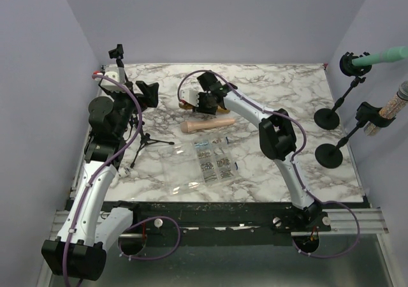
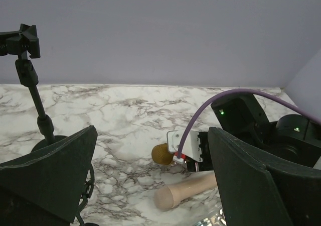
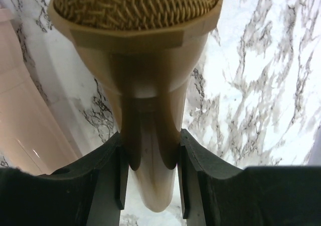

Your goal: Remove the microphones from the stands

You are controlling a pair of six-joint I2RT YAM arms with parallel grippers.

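Gold microphone (image 3: 145, 60) looks already off the empty stand (image 2: 31, 80), right gripper (image 3: 150, 176) jaws pinching it around the middle of the handle, low over the surface (image 1: 280, 83); lower slowly, lay it beside the pink microphone (image 1: 204, 125), left gripper (image 2: 150, 181) jaws spread, holding nothing

**Looking like a robot lab bench**

A left arm (image 1: 95, 191) and a right arm (image 1: 290, 166) are sitting bolted to a metal rail (image 1: 357, 220) by a marble-print table (image 1: 268, 83), lilac walls (image 1: 210, 19) are boxing it in, and purple cable (image 2: 241, 92) is looping around.
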